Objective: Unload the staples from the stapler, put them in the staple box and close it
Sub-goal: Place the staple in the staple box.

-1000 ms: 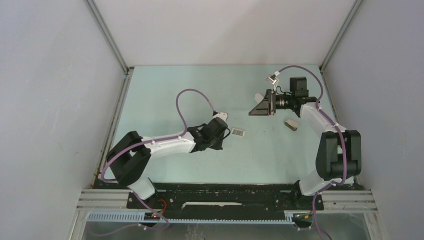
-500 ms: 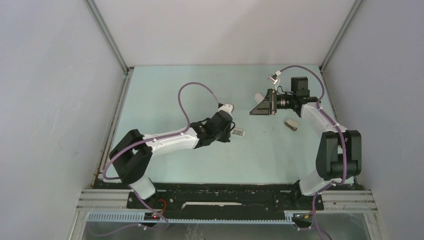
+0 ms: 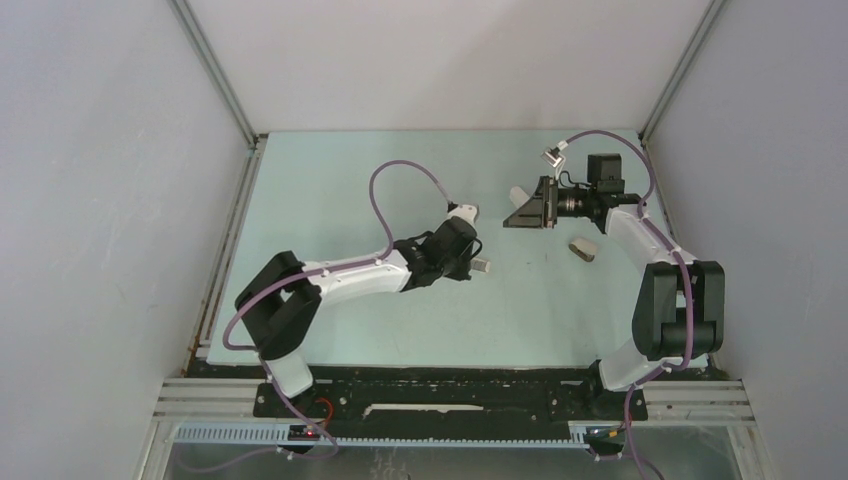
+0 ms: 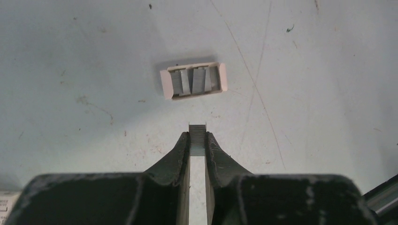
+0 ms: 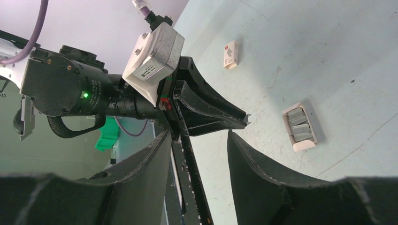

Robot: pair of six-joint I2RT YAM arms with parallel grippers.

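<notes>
Top external view, set against a second back: shows the left gripper (image 3: 470,261) carried forward and to its right, closing most of the gap to the open staple box (image 3: 484,265), with the right gripper (image 5: 199,135) hardly shifted at all. No change of grip along the way: narrow, nipped on a short strip of staples (image 4: 197,140) poking out just past the fingertips in the left wrist view. Reads as a strip already out of the stapler and only wanting to be set down, most likely in that box. Puts the box just ahead of the tips, apart from the strip, lying crosswise to the tool and already holding several strips with slim gaps between them, so little slack for a clean drop. Leaves bare table (image 4: 305,154) to either side of the tool and beyond the box. Only a white corner (image 4: 4,202) behind and to the left, and a dark edge (image 4: 384,194) behind and to the right, neither near the tips. Finds the right gripper well off ahead and to the right, fingers standing apart with nothing seen between the pads, and a pale block (image 3: 583,248) past it. Cannot pick out the stapler itself with any certainty.
</notes>
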